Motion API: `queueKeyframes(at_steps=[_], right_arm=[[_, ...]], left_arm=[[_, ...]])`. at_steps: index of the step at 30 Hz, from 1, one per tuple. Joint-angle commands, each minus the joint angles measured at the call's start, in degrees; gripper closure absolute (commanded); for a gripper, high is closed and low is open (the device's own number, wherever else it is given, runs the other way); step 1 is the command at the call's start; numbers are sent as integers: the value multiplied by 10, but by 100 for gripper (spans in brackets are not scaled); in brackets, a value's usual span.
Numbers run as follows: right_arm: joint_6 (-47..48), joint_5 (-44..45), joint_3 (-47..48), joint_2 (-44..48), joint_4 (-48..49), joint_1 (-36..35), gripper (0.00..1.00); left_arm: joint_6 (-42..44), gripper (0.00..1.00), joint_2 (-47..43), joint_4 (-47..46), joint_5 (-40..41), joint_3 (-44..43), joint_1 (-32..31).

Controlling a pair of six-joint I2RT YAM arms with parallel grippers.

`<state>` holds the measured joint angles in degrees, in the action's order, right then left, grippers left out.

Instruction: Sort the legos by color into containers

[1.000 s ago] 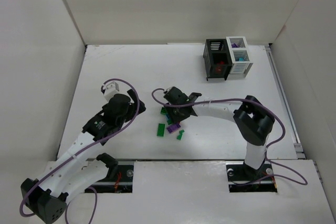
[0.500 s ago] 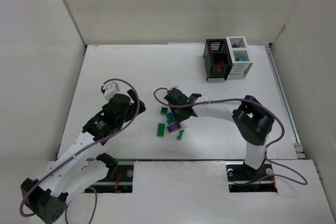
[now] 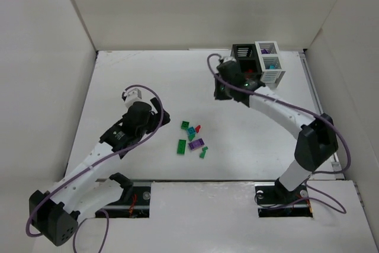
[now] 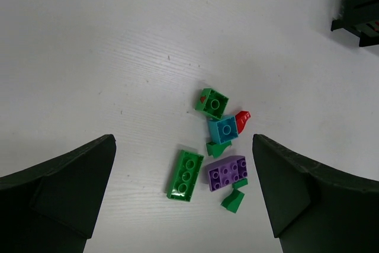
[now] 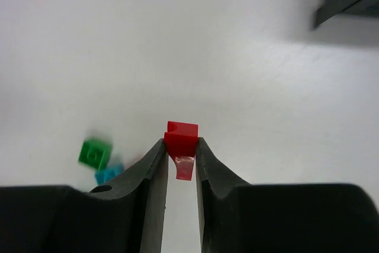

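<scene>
Right end effector (image 5: 180, 149) clenched on red lego (image 5: 181, 135), bins (image 3: 257, 66) just beside it, left end effector (image 4: 183, 140) released above loose legos (image 4: 224, 128)

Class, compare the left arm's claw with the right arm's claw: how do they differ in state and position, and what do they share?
The left claw is open and empty; the right claw is shut on a small red plastic brick. The left claw points toward the loose coloured bricks; the right claw is close to the black slatted bin. Both are dark and two-fingered.
</scene>
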<state>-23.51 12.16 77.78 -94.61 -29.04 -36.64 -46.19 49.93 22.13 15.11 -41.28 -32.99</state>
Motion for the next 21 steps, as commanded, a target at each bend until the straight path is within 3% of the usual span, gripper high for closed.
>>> queueKeyframes(at_steps=[1, 7, 12, 17, 21], right_arm=[[28, 28, 70, 8, 6, 70, 79], [35, 46, 224, -79, -14, 181, 79], [41, 59, 317, -165, -49, 234, 79], [41, 38, 340, -193, -49, 250, 75], [41, 38, 318, -193, -49, 250, 64]], left_arm=[[19, 0, 31, -56, -24, -20, 1], [34, 0, 86, -102, -57, -42, 1], [45, 0, 129, -124, -79, -53, 1], [70, 0, 162, -130, -100, -78, 1], [88, 0, 197, -130, -118, -92, 1]])
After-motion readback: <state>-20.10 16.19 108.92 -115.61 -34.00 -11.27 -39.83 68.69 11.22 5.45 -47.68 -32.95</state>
